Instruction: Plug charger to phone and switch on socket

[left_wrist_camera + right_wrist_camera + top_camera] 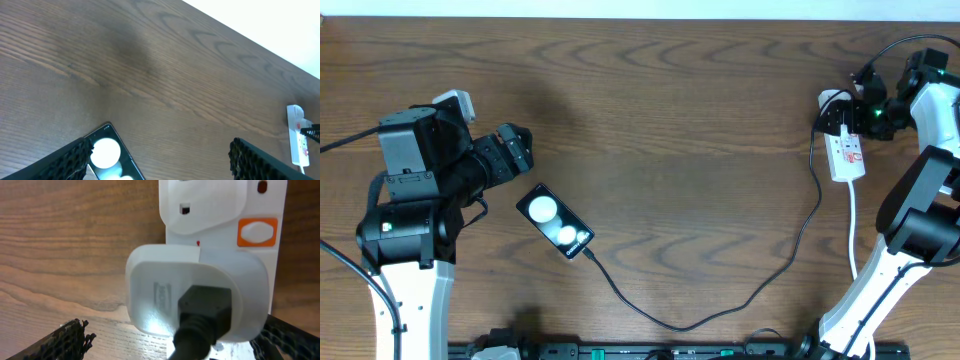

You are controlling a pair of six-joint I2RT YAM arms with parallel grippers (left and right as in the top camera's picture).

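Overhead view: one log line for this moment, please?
charger tip at phone edge | left gripper open near phone | right gripper open at socket

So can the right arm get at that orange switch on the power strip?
Probably yes. The right gripper is open right at the socket, and the orange switch sits uncovered beside the white charger plug, with nothing covering it.

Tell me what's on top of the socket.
A white adapter is plugged into the socket, the charger cable leaving it. An orange switch shows beside it; the outlet beneath is covered.
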